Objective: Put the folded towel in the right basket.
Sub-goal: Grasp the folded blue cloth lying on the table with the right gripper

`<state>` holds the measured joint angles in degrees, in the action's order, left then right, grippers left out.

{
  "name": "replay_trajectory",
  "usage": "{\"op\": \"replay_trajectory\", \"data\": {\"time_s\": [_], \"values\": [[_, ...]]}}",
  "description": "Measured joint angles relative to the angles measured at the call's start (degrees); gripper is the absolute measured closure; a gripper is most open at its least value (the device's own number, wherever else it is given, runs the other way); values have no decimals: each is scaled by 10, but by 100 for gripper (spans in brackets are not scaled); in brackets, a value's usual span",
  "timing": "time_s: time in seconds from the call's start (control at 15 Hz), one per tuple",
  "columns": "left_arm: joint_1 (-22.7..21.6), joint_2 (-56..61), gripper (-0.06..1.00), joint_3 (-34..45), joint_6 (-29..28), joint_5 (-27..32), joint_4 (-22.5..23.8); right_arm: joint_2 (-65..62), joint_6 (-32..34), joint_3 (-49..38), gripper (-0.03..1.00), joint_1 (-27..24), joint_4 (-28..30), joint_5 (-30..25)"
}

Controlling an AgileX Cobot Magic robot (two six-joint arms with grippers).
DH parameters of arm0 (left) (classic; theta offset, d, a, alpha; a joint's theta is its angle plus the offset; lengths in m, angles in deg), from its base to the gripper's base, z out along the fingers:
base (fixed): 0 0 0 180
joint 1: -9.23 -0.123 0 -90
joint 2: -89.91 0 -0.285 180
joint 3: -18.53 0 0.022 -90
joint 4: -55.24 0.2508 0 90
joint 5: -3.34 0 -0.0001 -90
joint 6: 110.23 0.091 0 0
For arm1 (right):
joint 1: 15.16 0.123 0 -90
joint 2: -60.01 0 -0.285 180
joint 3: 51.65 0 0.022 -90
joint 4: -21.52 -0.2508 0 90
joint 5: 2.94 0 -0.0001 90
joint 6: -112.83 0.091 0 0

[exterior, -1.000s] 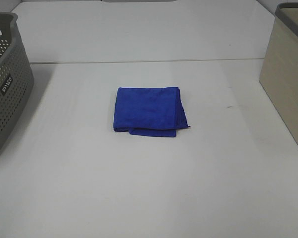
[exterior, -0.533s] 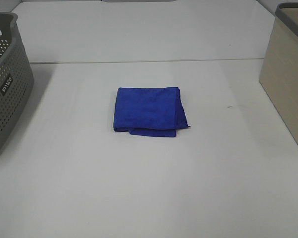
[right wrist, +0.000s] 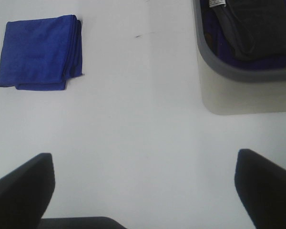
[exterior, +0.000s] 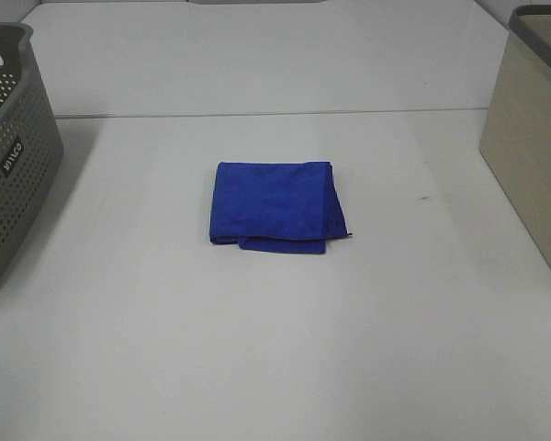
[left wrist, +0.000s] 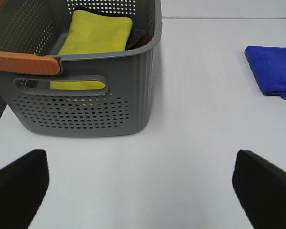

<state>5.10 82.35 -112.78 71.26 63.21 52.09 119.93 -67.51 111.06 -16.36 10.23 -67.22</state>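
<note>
Blue pile cloth folded into a soft square, layered edges showing along one side: your towel (exterior: 274, 207) lies flat mid-table (exterior: 257, 367), well apart from both baskets, which leaves you free room to come down on it. The right basket (exterior: 533, 138) is smooth beige with a grey rim; it seems to hold dark fabric, though that is hard to read. The left basket (exterior: 9, 156) is perforated grey plastic holding a yellow cloth (left wrist: 96, 31). Your left gripper (left wrist: 139, 167) and right gripper (right wrist: 143, 162) hang with jaws wide and empty.
</note>
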Motion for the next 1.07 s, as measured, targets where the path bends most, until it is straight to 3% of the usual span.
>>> {"op": "replay_trajectory", "data": {"time_s": [0.27, 0.4, 0.67, 0.8, 1.07], "values": [[0, 0, -3, 0, 0, 0, 0, 190, -1, 153, -1, 0, -30, -25], [0, 0, -3, 0, 0, 0, 0, 256, -13, 184, -1, 2, -96, -23], [0, 0, -3, 0, 0, 0, 0, 434, -36, 194, -1, 105, -170, 99], [0, 0, -3, 0, 0, 0, 0, 565, -67, 239, -1, 139, -202, 108], [0, 0, -3, 0, 0, 0, 0, 709, -94, 355, -1, 140, -225, 111]]}}
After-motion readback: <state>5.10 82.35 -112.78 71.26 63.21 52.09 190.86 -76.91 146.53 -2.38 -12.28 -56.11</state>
